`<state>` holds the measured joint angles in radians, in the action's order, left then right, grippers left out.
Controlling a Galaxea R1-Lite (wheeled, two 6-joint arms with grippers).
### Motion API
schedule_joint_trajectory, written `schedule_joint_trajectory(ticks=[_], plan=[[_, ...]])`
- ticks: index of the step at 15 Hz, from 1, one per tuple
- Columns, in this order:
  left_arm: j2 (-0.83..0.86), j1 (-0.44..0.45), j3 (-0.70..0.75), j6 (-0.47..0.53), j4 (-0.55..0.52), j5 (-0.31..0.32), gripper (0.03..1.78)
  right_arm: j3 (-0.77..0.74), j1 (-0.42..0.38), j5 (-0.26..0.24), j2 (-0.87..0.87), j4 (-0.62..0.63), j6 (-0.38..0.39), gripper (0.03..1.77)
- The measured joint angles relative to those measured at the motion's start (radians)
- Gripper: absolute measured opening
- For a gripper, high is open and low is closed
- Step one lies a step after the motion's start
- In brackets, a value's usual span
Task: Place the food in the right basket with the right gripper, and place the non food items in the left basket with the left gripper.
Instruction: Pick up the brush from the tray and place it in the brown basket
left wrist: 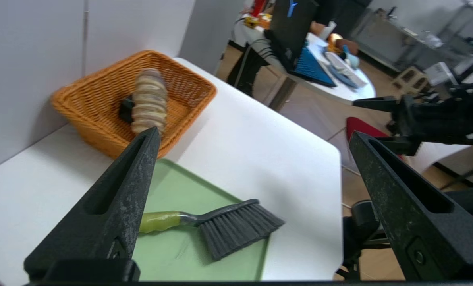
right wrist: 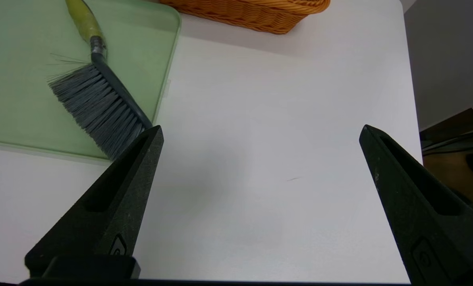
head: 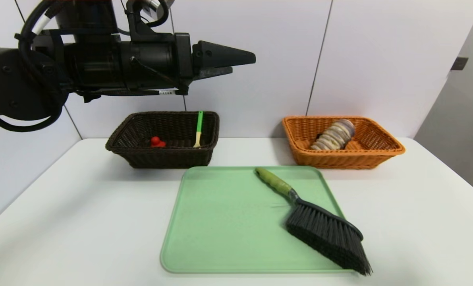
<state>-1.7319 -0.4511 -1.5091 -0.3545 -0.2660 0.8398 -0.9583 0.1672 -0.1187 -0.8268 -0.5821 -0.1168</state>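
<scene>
The left end effector (head: 236,63) is held high at about 11 o'clock above the white worktop (head: 81,206), released and carrying nothing, its spread fingers (left wrist: 117,206) framing the scene in the left wrist view. Below it, at 11 o'clock of the tray, the dark brown woven wicker basket (head: 163,159) is seen to hold two non-food items: one small red knob-shaped toy (head: 156,142) and one yellow slotted spoon with a green handle (head: 198,129), leant against the wall. One black-bristled hand brush with an olive-green handle (head: 319,228) is left across the pale green plastic tray (head: 220,222), presumably awaiting sorting. At 1 o'clock, the orange woven wicker basket (head: 379,153) contains one striped beige roll (head: 333,136) and one small black box (left wrist: 126,109). The right end effector (right wrist: 260,139) is parked released, empty, over bare worktop at 4 o'clock.
</scene>
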Motion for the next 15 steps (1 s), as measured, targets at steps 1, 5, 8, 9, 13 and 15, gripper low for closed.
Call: schedule_joint_trajectory(ticks=[1, 5, 8, 9, 13, 15], plan=[[-0.005, 0.000, 0.003, -0.014, -0.040, 0.023, 1.69, 0.001, 0.000, 0.000, 0.001, 0.000, 0.000, 1.71], [-0.034, 0.015, 0.007, -0.103, -0.220, 0.224, 1.69, 0.012, 0.000, 0.001, 0.013, -0.001, 0.004, 1.71], [-0.107, 0.031, 0.004, -0.129, -0.374, 0.343, 1.69, 0.026, 0.000, 0.000, 0.025, 0.000, 0.041, 1.71], [-0.146, 0.036, 0.002, -0.132, -0.452, 0.363, 1.69, 0.028, 0.000, 0.000, 0.029, -0.002, 0.049, 1.71], [-0.307, 0.059, -0.019, -0.132, -0.675, 0.407, 1.69, 0.040, 0.000, -0.002, 0.045, -0.001, 0.050, 1.71], [-0.386, 0.073, -0.049, -0.097, -0.718, 0.448, 1.69, 0.041, 0.000, -0.002, 0.047, 0.000, 0.050, 1.71]])
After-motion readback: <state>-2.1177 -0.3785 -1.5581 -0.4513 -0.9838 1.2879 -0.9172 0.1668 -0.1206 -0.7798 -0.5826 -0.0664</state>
